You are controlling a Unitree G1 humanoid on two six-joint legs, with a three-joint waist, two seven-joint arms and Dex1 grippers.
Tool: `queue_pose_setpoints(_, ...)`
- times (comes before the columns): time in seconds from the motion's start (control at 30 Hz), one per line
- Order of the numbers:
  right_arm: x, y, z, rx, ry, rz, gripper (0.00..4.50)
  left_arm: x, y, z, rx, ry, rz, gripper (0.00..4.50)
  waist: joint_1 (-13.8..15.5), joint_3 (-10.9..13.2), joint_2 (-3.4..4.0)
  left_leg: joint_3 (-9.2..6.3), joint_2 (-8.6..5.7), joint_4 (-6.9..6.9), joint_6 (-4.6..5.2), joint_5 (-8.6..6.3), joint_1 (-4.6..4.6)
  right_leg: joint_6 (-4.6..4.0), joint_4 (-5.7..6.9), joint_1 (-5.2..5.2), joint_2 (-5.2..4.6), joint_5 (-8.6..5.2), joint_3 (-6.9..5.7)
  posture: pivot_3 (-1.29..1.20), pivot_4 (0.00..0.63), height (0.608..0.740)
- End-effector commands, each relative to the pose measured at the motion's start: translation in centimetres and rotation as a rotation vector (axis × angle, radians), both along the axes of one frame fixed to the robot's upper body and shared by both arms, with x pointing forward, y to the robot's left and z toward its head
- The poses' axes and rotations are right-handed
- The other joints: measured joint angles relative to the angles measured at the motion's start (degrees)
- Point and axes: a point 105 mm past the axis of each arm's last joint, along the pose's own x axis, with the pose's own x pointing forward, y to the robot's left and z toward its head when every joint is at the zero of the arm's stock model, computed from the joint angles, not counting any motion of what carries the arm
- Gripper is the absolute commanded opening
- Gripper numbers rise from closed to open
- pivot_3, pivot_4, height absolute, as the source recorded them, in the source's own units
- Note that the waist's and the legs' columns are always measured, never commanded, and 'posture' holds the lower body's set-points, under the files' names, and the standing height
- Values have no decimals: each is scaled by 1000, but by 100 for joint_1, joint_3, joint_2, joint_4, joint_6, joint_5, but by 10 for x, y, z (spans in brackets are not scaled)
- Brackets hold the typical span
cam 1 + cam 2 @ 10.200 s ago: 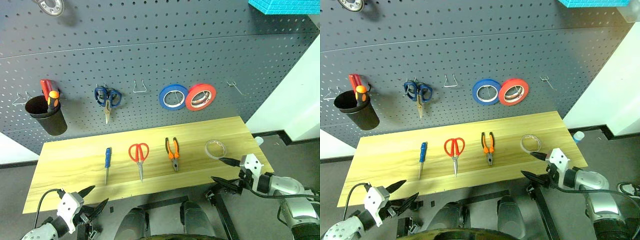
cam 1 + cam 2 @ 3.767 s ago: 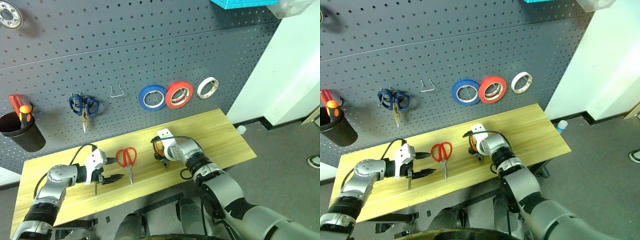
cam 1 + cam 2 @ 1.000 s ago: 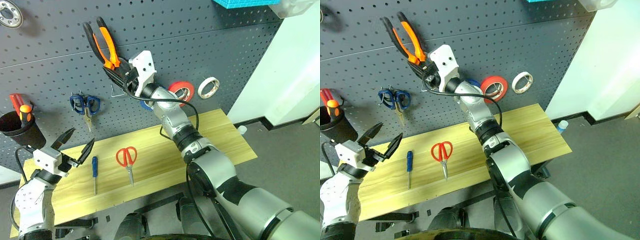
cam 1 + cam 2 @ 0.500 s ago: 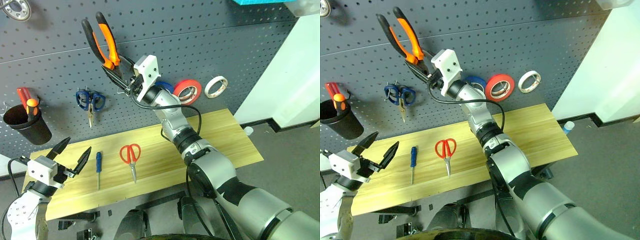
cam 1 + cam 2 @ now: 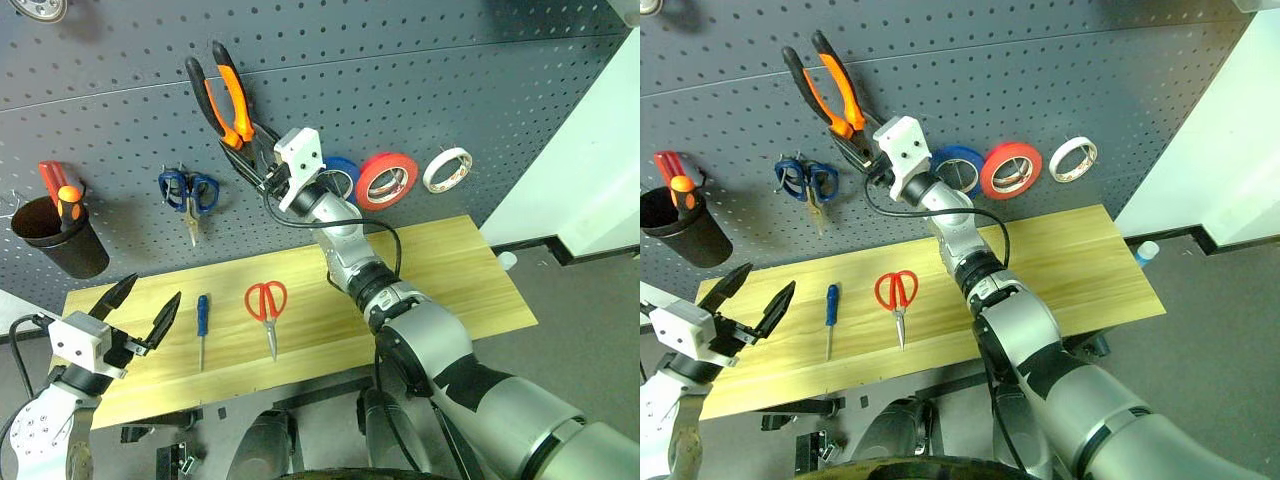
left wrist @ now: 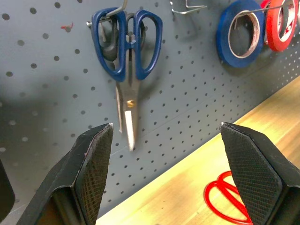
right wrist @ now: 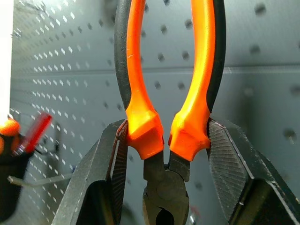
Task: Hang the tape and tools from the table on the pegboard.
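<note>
Currently the right gripper [image 5: 262, 165], jaws clamped on the pliers [image 5: 222, 92], holds them against the pegboard [image 5: 420, 80]; next, hooking a handle. The left gripper [image 5: 140, 305], jaws apart, hovers off the surface's [image 5: 440, 270] left end.

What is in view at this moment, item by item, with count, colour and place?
Pegboard: one, dark grey, behind the table.
Table: one, light wood.
Pliers: one, orange and black, held up against the pegboard.
Scissors: one, red, on the table.
Screwdriver: one, blue, on the table.
Tape rolls: blue, red, whitish, hung on the pegboard.
Blue scissors: one, hung.
Cup: one, black, on the pegboard, holding red and orange handles.
Left gripper: open, empty.
Right gripper: shut on the pliers.
</note>
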Motion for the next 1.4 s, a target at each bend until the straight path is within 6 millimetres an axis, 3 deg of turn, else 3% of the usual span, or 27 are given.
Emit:
queue_pose_setpoints(0.03,-22,33,7,68,-10,50,2099,-3,2,14,8,-42,10,3816,-1,22,-6,0,0,0,0,0,0,0,0,0,0,0,0,65,198,738)
queue_pose_setpoints(0.5,-24,24,32,134,-96,52,2099,-10,-2,8,-19,-14,0,3816,3,111,-16,-1,1,0,0,0,-2,-1,0,-2,1,-1,-1,80,208,738)
queue_pose_setpoints(0.83,-17,24,27,96,-69,28,2099,-14,-2,13,-39,-40,13,3816,4,123,-16,-1,2,-2,1,0,-4,-3,-2,-3,1,-3,-1,107,208,738)
queue_pose_setpoints(1.1,-12,21,29,96,-59,10,2099,-16,2,38,-131,-199,30,3816,22,139,-17,-4,2,-2,1,0,-6,-6,-2,-3,1,-4,-4,125,218,738)
queue_pose_setpoints(1.4,-8,17,30,97,-58,-26,2099,-22,-11,29,-162,-154,-68,3816,15,168,-15,-4,2,-7,2,-1,-12,-12,-3,-11,1,-11,-5,136,218,738)
